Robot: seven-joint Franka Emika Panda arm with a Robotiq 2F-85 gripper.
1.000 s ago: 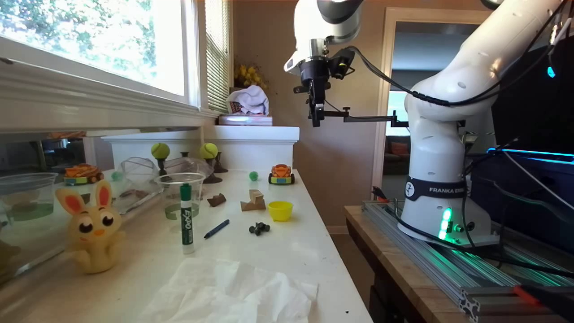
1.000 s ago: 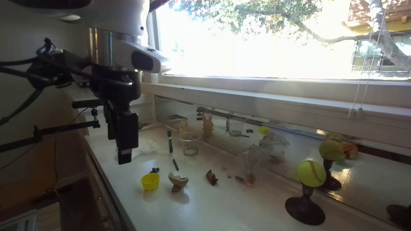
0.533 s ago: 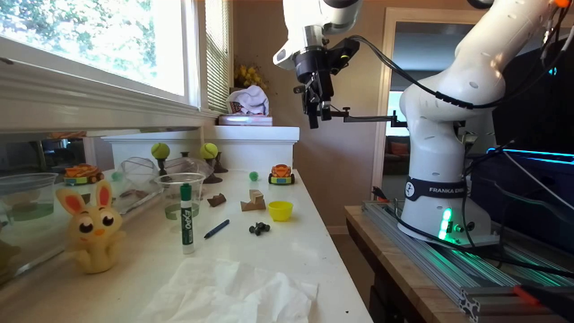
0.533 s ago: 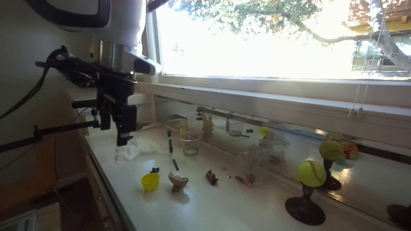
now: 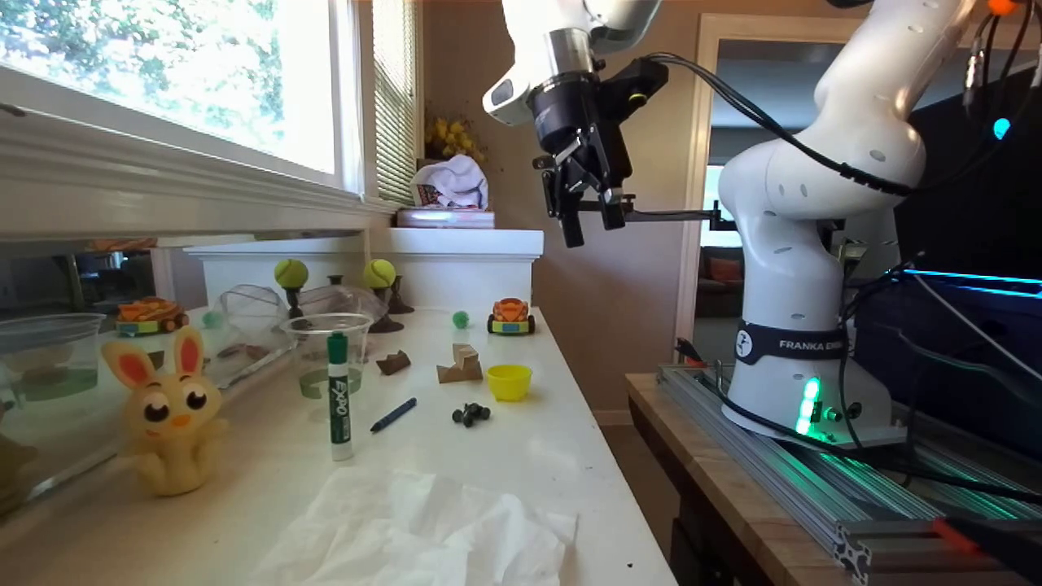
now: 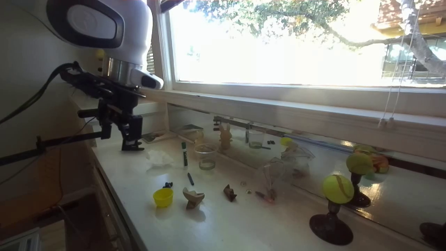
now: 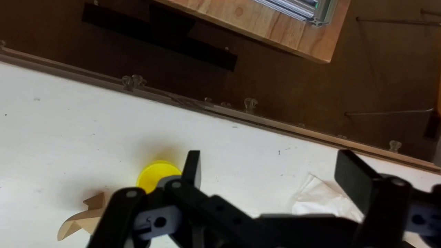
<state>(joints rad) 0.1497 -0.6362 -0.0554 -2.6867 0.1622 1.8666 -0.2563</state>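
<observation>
Wrist view: one gripper [image 7: 270, 167], fingers spread wide; one yellow cup [image 7: 151, 177], partly hidden behind a finger; one folded tan piece [image 7: 86, 217], near the cup; one white paper [image 7: 320, 201].

In an exterior view: the gripper tilts well above a white counter [image 5: 562, 443]; the yellow cup stands near the counter's edge; one green marker [image 5: 339, 399], upright.

In an exterior view: one clear plastic cup [image 6: 206, 157], near the marker; one tennis ball [image 6: 337, 188], on a dark stand [image 6: 331, 228].

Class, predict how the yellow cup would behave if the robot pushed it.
The yellow cup looks hollow, so probably light. Its base seems narrower than its mouth, so it might tip. Once over, it would likely roll on its round rim.
</observation>
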